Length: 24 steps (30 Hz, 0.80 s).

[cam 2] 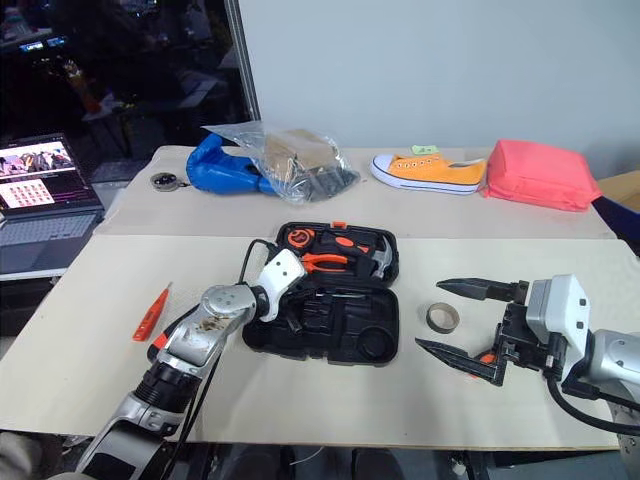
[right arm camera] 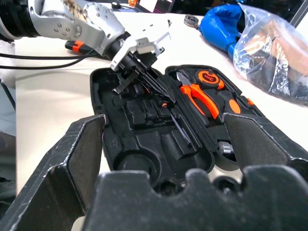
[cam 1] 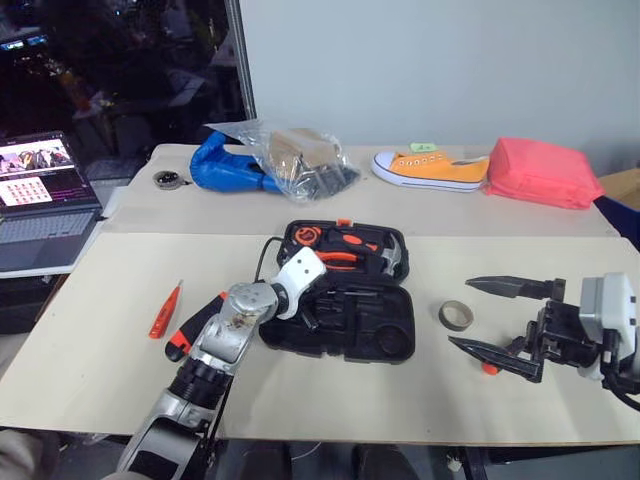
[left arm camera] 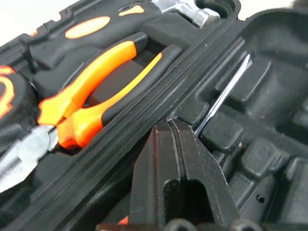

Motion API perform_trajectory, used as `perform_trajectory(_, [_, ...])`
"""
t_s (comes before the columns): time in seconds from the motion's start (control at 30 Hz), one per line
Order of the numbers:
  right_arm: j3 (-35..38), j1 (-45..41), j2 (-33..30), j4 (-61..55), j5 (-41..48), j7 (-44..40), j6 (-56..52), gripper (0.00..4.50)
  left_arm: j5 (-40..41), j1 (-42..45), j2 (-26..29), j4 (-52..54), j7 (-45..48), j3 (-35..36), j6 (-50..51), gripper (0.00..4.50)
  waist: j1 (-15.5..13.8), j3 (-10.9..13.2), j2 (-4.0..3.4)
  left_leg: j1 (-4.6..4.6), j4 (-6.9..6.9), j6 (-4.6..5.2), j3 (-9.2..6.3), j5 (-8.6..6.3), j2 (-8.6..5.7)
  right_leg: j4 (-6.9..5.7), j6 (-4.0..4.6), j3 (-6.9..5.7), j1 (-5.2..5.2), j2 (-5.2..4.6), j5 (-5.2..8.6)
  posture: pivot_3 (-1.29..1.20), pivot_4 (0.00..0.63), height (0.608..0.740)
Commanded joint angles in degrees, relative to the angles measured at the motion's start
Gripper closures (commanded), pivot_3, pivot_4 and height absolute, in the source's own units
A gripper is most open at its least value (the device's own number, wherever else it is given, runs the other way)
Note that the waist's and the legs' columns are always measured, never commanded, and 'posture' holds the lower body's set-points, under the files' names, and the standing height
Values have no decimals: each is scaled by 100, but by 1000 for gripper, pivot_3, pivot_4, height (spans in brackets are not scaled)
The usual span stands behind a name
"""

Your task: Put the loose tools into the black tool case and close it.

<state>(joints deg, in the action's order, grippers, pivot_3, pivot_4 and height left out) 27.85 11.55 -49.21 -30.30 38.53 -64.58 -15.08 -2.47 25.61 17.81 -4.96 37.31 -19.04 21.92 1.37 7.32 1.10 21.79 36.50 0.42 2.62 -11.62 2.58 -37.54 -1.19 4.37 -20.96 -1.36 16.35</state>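
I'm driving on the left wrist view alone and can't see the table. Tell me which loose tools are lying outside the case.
Observer: An orange tool lies on the table to the left of the black tool case, apart from it.
Operator: Go on. List anything else out there.
Observer: A black-and-orange handle lies between that tool and the case. It is partly hidden, so I cannot tell which tool it is.
Operator: Report the right gripper.
Observer: The right gripper is open and holds nothing. It is to the right of the case, next to a roll of tape.
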Motion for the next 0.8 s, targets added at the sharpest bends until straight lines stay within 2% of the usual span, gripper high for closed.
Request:
perform_trajectory(0.03, [134, -137, -91, 15, 80, -52, 52, 0, -436, -414, 254, -767, -93, -304, -258, 4475, 22, -7, -2, -9, -3, 0, 0, 0, 1, -1, 0, 3, 6, 1, 0, 0, 150, 740])
perform_trajectory(0.1, [70, -199, -68, 42, 58, -28, 61, 0, -361, -385, 206, -806, -255, -109, -663, 4475, 50, -7, -2, -44, -17, 0, 1, 0, 3, 1, 4, 13, 33, 0, 2, 0, 150, 740])
perform_trajectory(0.2, [5, -278, 8, 62, 55, 33, 59, 0, 201, -405, 50, -344, -296, 499, -1029, 4475, 90, -4, 1, -68, -28, -1, 9, 0, 2, 2, 25, 33, 50, -2, 15, 0, 150, 740])
perform_trajectory(0.3, [-52, -368, 101, 86, 108, 159, -1, 0, 864, -481, -20, 463, -190, 1039, -786, 4475, 124, 17, 25, -61, -31, 0, 21, 0, 5, 1, 10, 43, 31, -2, 6, 0, 150, 740])
perform_trajectory(0.37, [-127, -358, 156, 114, 63, 176, 35, 0, 1315, -557, 55, 1114, -84, 1311, -337, 4475, 116, 18, 19, -34, -31, 0, 30, 1, 9, -3, -3, 47, -28, 0, -3, 0, 150, 740])
perform_trajectory(0.43, [-189, -332, 192, 128, 73, 165, 25, 0, 1854, -673, 154, 1803, 12, 1584, 261, 3978, 90, 19, 23, 9, -30, 1, 32, 2, 10, -2, -6, 46, -64, 3, -5, 0, 150, 740])
perform_trajectory(0.47, [-225, -338, 197, 125, 91, 159, 6, 0, 2044, -742, 231, 2104, 27, 1702, 490, 3894, 81, 19, 22, 39, -30, 1, 32, 2, 10, 2, -7, 46, -91, 3, -5, 0, 150, 740])
perform_trajectory(0.5, [-251, -348, 196, 129, 108, 145, -6, 0, 2184, -814, 307, 2370, 23, 1793, 689, 3391, 75, 18, 21, 62, -29, 0, 34, 1, 7, 2, -8, 47, -113, 0, -6, 0, 150, 740])
perform_trajectory(0.53, [-279, -379, 184, 148, 127, 119, -21, 0, 2299, -896, 385, 2631, -28, 1902, 872, 3139, 71, 18, 20, 75, -30, -1, 35, 0, 0, 2, 7, 53, -125, -6, -15, 0, 150, 740])
perform_trajectory(0.57, [-303, -425, 167, 183, 140, 92, -31, 0, 2419, -976, 452, 2870, -99, 2019, 1057, 2689, 67, 18, 21, 74, -30, -8, 38, -9, -3, 2, 11, 63, -125, -8, -18, 0, 150, 740])
perform_trajectory(0.63, [-325, -546, 131, 276, 188, 19, -46, 0, 2607, -1138, 581, 3272, -230, 2221, 1362, 2218, 62, 19, 22, 82, -31, -8, 38, -19, -8, 17, 5, 76, -125, -7, -14, 0, 150, 740])
perform_trajectory(0.67, [-326, -603, 119, 323, 228, -24, -50, 0, 2707, -1216, 613, 3444, -307, 2328, 1506, 1755, 55, 20, 23, 87, -32, -3, 37, -23, -7, 32, 5, 76, -125, -7, -14, 0, 150, 740])
perform_trajectory(0.8, [-357, -773, 82, 481, 288, -144, -49, 0, 3003, -1511, 743, 3937, -517, 2619, 1916, 393, 8, 24, 28, 100, -28, 3, 35, -27, -10, 45, -2, 76, -125, -11, -18, 0, 150, 740])
